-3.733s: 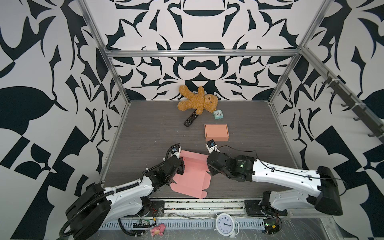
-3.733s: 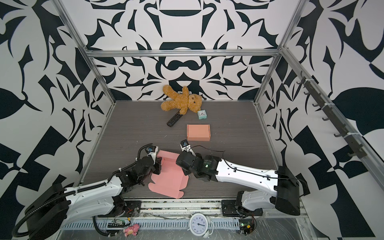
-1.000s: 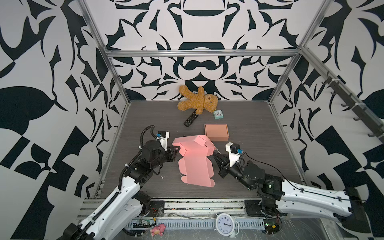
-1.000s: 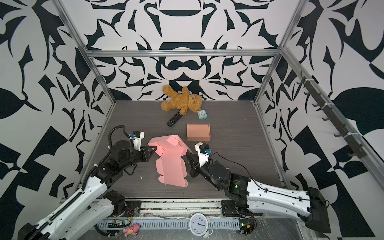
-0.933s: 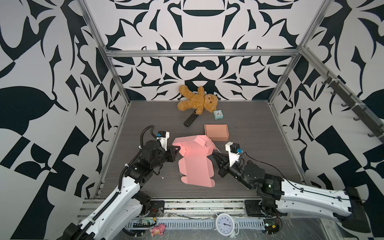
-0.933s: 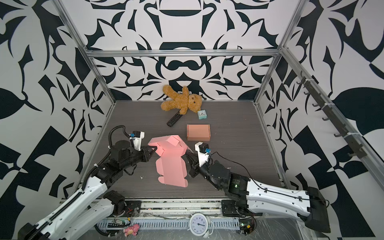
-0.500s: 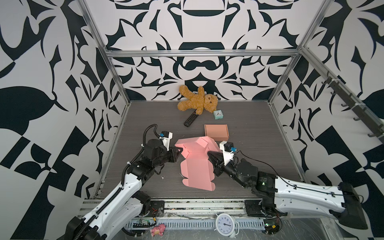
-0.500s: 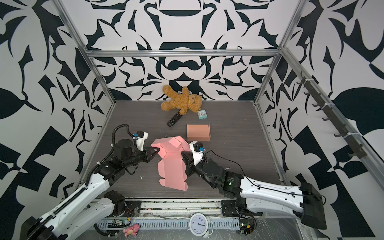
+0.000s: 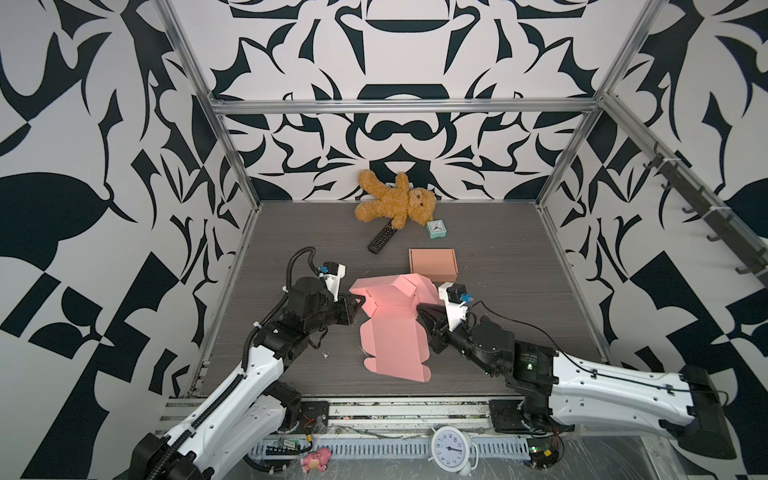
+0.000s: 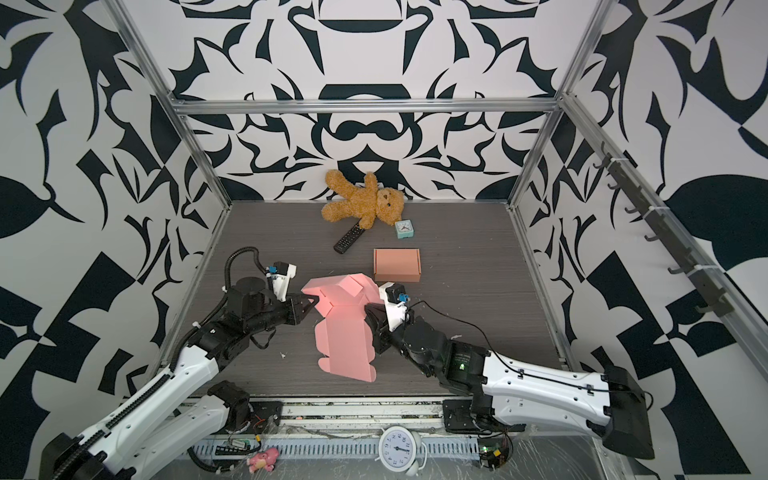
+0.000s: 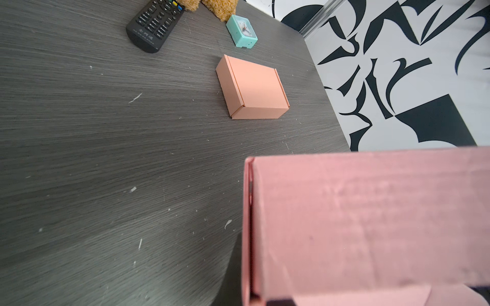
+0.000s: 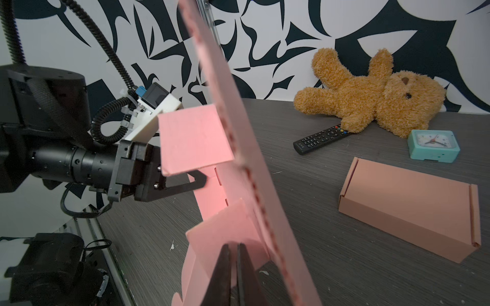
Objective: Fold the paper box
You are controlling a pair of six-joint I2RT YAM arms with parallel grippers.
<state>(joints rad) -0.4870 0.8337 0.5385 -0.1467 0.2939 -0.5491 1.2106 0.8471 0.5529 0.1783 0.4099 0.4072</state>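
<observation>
Left gripper [image 9: 356, 302] clamped shut on the upper-left flap of the pink paper box [image 9: 395, 345]. Right gripper [image 12: 232, 249] nearly closed, tips at the box's right edge; can't tell if it pinches. Box mid-table [image 9: 498, 257], far end raised, near the tan box [image 9: 433, 264].

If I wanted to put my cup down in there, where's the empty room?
Bare tabletop lies between the tan box and the right wall, and in the far left corner beside the remote. The pink sheet and tan box crowd the middle.
</observation>
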